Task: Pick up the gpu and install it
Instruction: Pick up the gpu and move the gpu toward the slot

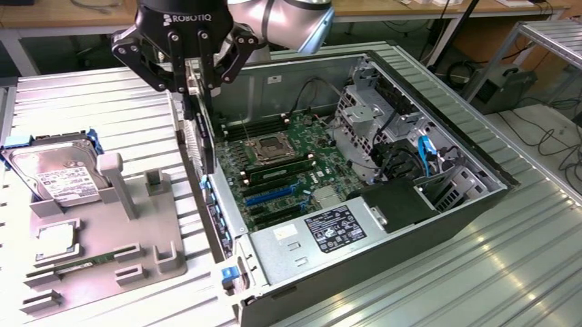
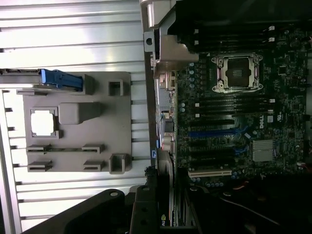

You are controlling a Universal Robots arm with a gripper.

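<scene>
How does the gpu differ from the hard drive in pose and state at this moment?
The gpu hangs upright on edge, clamped in the gripper; the hard drive leans in the gray holder, untouched. The gpu looks dark and thin; the hard drive shows a broad silver face with a white label. Shared: neither sits on the motherboard.

Dark gpu [image 1: 200,133], green motherboard [image 1: 283,176], grey tray [image 1: 136,238], blue drive caddy [image 2: 61,79].
</scene>
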